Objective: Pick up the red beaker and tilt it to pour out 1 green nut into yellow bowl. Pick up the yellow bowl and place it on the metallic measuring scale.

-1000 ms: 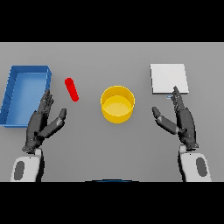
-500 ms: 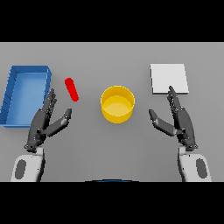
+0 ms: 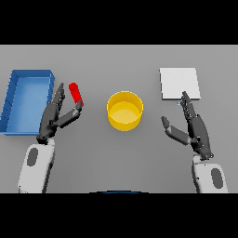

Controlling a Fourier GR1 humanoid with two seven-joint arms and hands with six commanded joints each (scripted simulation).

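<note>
Sitting on the grey surface (image 3: 119, 60) I am counting one red beaker (image 3: 76, 94), one yellow bowl (image 3: 124, 110), one blue tray (image 3: 25, 98) and one pale square scale (image 3: 179, 83). Two robot hands are showing, left robot hand (image 3: 56, 117) and right robot hand (image 3: 191, 126).

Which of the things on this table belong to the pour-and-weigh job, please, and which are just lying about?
Part of the job:
- red beaker, beside the left robot hand
- yellow bowl, mid-table
- metallic measuring scale, beyond the right robot hand

Just lying about:
- blue tray, far left
</note>
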